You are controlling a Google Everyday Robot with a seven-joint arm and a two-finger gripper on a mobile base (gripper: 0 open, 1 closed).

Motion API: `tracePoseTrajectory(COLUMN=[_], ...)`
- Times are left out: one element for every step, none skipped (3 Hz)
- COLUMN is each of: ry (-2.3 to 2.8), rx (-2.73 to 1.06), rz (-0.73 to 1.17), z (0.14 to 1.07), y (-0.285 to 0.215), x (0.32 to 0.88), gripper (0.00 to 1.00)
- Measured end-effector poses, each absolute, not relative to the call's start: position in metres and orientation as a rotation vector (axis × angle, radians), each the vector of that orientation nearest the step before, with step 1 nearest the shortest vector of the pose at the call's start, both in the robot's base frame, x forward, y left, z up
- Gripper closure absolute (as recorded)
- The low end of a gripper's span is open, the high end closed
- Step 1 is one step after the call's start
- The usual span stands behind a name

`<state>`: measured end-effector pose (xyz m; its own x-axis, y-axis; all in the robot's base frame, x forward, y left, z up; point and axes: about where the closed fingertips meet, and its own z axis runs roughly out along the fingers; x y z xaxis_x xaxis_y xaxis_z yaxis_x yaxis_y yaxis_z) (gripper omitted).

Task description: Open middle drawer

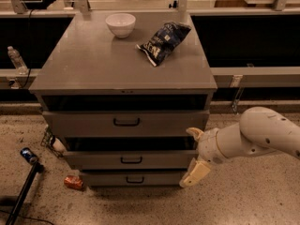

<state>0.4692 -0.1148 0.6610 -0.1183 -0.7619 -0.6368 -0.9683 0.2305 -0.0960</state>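
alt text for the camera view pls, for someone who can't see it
The robot's open gripper sits at the right end of the middle drawer of a grey three-drawer cabinet, away from the drawer's small black handle. A white bowl and a dark snack bag lie on the cabinet top.

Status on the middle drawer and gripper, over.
Gripper open, at right end of the middle drawer, off its handle. Nothing across the drawer front. Red can on floor, lower left.
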Motion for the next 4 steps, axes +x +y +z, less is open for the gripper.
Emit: tracePoseTrajectory(ry=[1.949,1.966,1.954,1.921], rx=[-1.592,-1.633,-1.647,-1.692], rz=[0.482,0.473,0.437,0.395], z=[0.648,0.602,0.555,0.520], y=[-0.115,-0.113,-0.111,-0.108], x=[0.472,0.476,0.489,0.500], gripper=[0.00,0.00,0.00,0.00])
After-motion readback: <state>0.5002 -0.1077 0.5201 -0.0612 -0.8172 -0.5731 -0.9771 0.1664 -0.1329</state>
